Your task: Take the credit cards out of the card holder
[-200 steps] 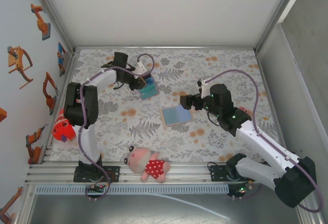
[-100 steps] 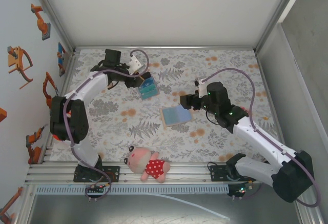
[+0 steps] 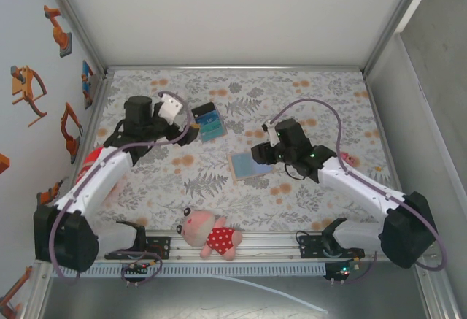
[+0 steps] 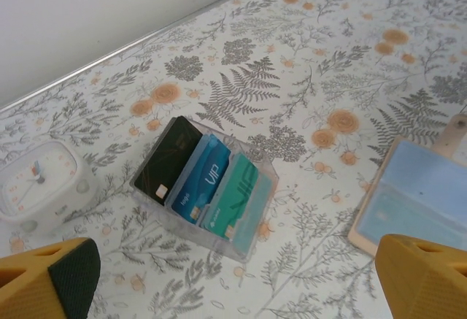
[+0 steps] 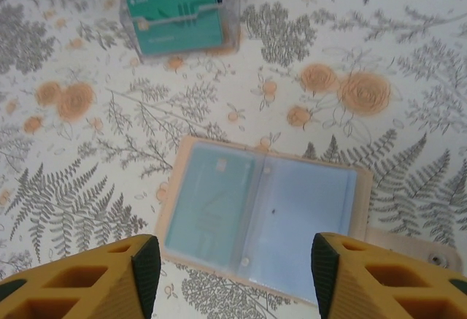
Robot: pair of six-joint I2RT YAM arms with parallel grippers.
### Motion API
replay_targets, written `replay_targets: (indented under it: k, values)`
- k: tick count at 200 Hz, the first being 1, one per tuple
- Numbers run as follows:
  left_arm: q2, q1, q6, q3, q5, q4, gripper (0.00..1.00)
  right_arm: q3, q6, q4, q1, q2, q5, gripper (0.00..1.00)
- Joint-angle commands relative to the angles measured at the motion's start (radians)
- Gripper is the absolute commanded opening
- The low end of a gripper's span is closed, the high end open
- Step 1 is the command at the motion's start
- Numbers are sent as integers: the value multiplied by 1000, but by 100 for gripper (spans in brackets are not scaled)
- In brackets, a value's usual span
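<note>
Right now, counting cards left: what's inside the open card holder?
One teal card shows through a clear sleeve of the card holder; anything tucked behind it is hidden.

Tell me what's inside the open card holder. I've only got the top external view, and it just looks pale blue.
Observer: The right wrist view shows one teal card behind clear plastic in the left half of the card holder; the right half looks empty.
Operator: Is the right gripper on it?
Observer: It looks clear of it. The right gripper hangs over it, jaws open.
Operator: And that striped block?
Observer: In the left wrist view it's a clear tray holding a black card, a blue card marked VIP and a green card.
</note>
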Motion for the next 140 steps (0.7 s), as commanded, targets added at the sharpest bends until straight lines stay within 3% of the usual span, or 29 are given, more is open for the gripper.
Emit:
replay_targets:
  k: [1, 78, 121, 140]
  values:
    - [-88, -8, -142, -78, -32, 75, 97, 36, 25, -49, 27, 35, 31, 56]
    - [-295, -10, -330, -263, -164, 100, 97, 96, 28, -78, 73, 211, 57, 51]
    - [-352, -9, -506, -390, -359, 300, 97, 155, 25, -69, 79, 335, 30, 47]
    - [-352, -9, -567, -387, -462, 285, 97, 180, 24, -70, 82, 379, 24, 45]
